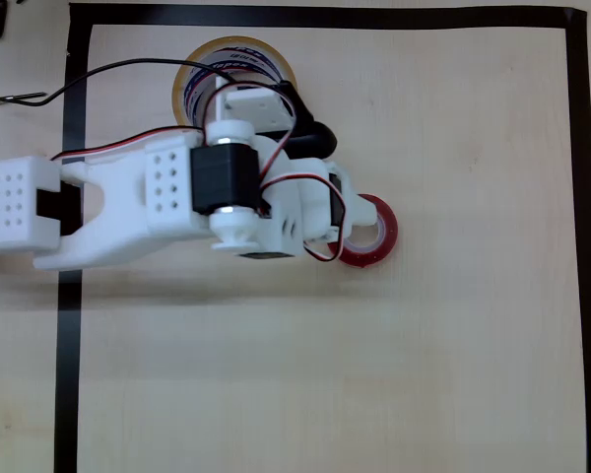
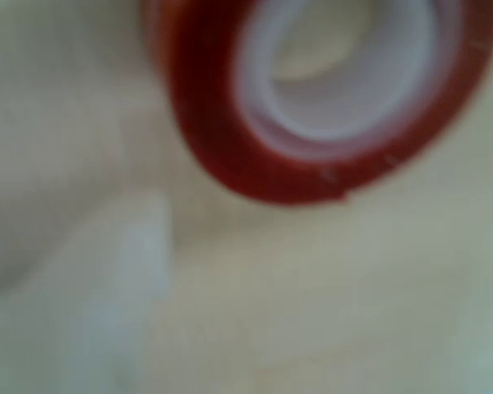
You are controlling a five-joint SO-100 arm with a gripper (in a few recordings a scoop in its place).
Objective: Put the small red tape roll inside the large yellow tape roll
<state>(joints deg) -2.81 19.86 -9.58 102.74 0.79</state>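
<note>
Bright, even light across the overhead view, and the pale wooden table (image 1: 374, 374) looks clean and sharp. The white arm (image 1: 158, 197) throws a soft, faint shadow onto the wood just below itself, so the light falls from above and a little from the top of the picture. A small glossy sheen sits on the red tape roll (image 1: 379, 232). No bending at the edges. The wrist view is heavily blurred: the red tape roll (image 2: 230, 156) is a smeared ring, and a whitish shape (image 2: 107, 304) below it is fully out of focus.

A pale wooden table (image 1: 374, 374) bordered by black tape (image 1: 69, 355), evenly lit.
</note>
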